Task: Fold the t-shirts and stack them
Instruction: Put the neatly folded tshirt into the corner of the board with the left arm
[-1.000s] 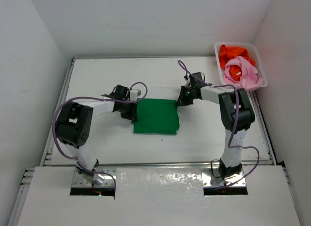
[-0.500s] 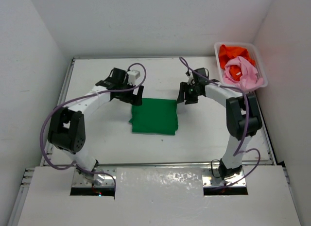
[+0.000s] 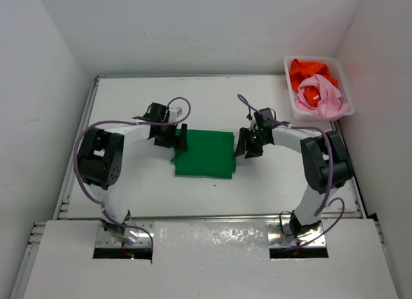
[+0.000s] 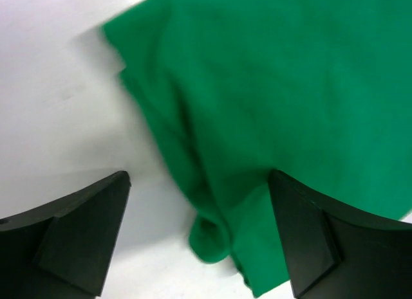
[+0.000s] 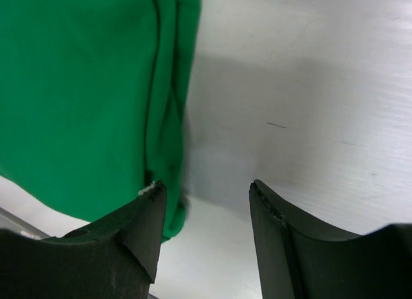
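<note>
1. Centrally on the white surface (image 3: 129, 106) lies the green t-shirt (image 3: 205, 155), folded into a flat, roughly square packet.
2. The left pincer (image 4: 199, 241) stands at the packet's far-left corner with its fingers spread wide. A bunched bit of the cloth's edge lies between them, not pinched. One finger is over bare surface and the other is over green cloth.
3. The right pincer (image 5: 206, 241) stands at the packet's right edge, fingers apart and gripping nothing. Bare surface shows in the gap, and the layered fold edge runs just beside one finger.
4. At the far right, just beyond the right arm, a white basket (image 3: 289, 80) holds the crumpled orange t-shirt (image 3: 309, 71) and the pink t-shirt (image 3: 320, 96), with the pink one on the near side.
</note>
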Available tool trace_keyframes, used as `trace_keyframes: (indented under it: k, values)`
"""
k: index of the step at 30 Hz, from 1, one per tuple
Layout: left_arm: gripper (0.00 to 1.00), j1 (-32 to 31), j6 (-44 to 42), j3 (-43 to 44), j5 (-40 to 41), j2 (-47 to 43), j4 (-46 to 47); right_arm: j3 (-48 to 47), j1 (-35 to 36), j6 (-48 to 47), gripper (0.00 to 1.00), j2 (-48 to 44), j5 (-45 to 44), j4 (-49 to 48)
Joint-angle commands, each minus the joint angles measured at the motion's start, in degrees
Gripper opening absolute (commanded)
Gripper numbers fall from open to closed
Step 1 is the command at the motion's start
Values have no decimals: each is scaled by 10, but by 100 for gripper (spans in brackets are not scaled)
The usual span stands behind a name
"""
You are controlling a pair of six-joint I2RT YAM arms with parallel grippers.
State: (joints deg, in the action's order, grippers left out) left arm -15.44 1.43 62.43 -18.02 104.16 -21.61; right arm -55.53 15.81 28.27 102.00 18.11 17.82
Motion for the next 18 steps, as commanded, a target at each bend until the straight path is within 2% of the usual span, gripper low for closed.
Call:
trace_keyframes:
  k: [1, 3, 5, 6, 7, 9, 10, 13, 18]
  values:
    - [85, -24, 26, -46, -77, 11, 47, 11, 4, 33, 52, -4, 29, -64]
    - [80, -42, 30, -61, -101, 17, 63, 17, 4, 41, 51, -1, 29, -72]
    - [66, -41, 42, -62, -113, 24, 66, 21, 4, 45, 51, -2, 32, -76]
    - [57, -36, 41, -59, -112, 29, 59, 21, 4, 46, 51, -4, 32, -75]
    - [36, -25, 37, -49, -109, 37, 44, 17, 4, 45, 50, -5, 29, -74]
    - [22, -8, 34, -40, -105, 39, 35, 13, 4, 40, 50, -11, 25, -63]
    - [10, 0, 35, -34, -105, 39, 31, 11, 4, 38, 50, -13, 21, -60]
    - [1, 29, 31, -22, -97, 33, 13, -4, 4, 26, 50, -21, 15, -43]
    - [0, 70, 14, 9, -77, 30, -14, -26, -2, 9, 50, -27, 10, -11]
